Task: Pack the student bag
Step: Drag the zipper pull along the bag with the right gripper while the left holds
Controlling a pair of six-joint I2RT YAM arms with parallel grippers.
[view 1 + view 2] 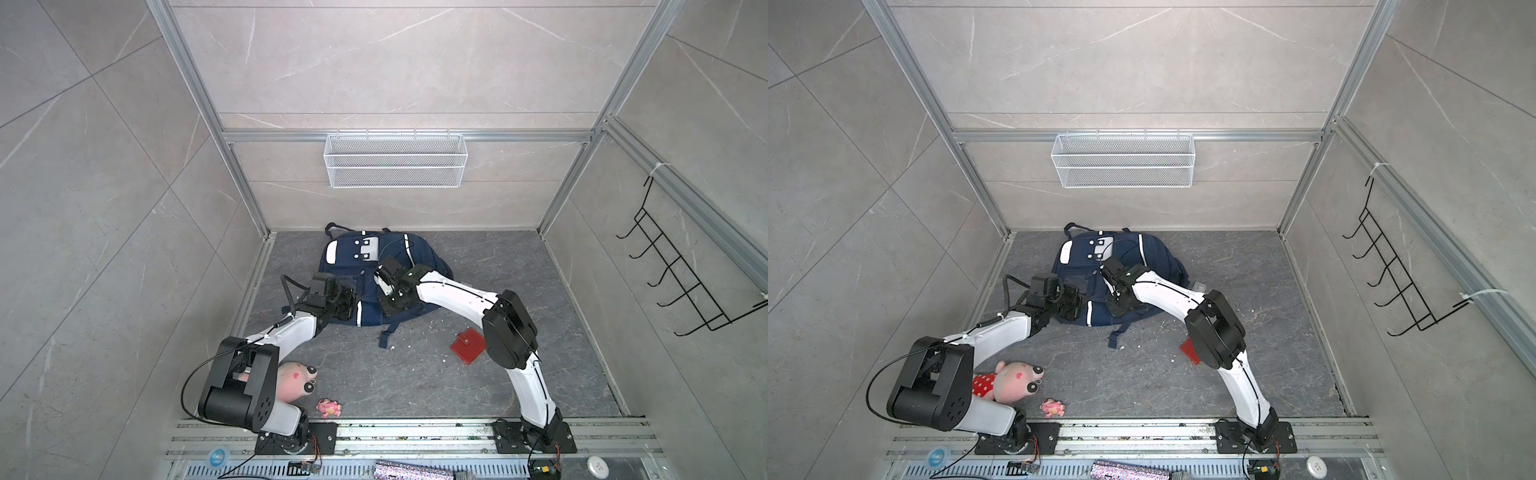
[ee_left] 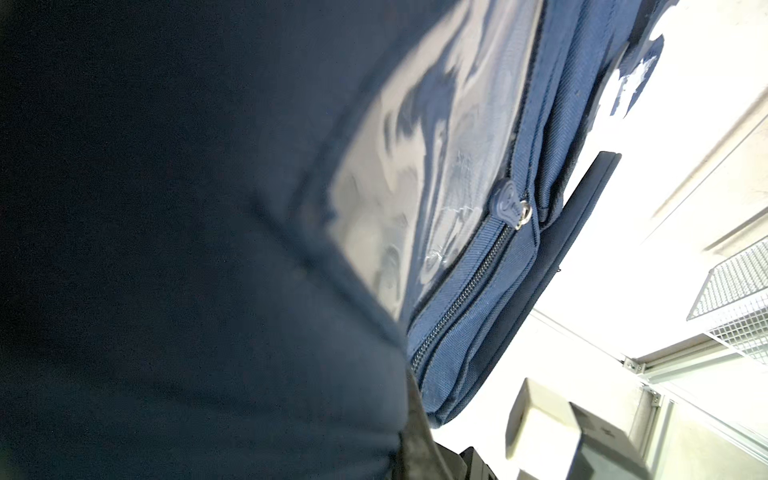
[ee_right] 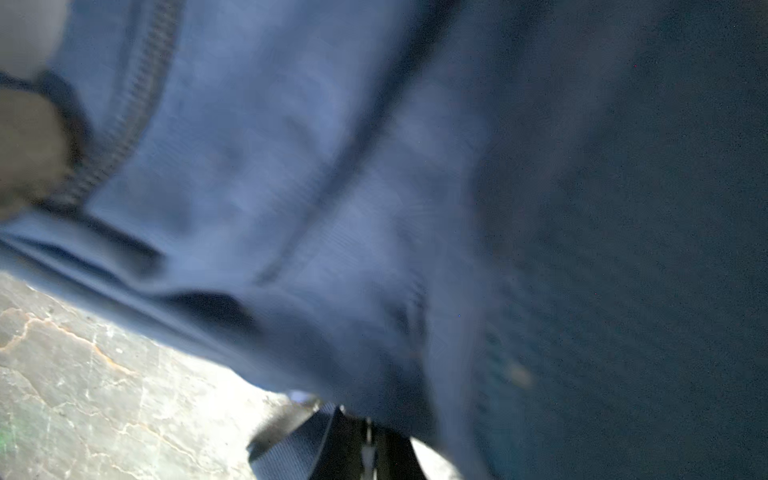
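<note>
Student bag [image 1: 349, 266] lies flat at the far middle of the dark floor [image 1: 415, 386], long axis running left to right, carry handle toward the back wall and straps toward the robot, front-pocket zip [image 2: 469, 291] drawn closed. Left gripper [image 1: 354, 304] and right gripper [image 1: 390, 306] sit fully closed at its near side, with any pinched fabric hidden from view. A wire basket [image 1: 395, 160] hangs on the back wall.

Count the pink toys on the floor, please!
2. The big pink plush pig in a red dotted dress lies beside the left arm's elbow; the small pink toy figure sits just right of it, near the front rail. More could hide behind the arms.
</note>
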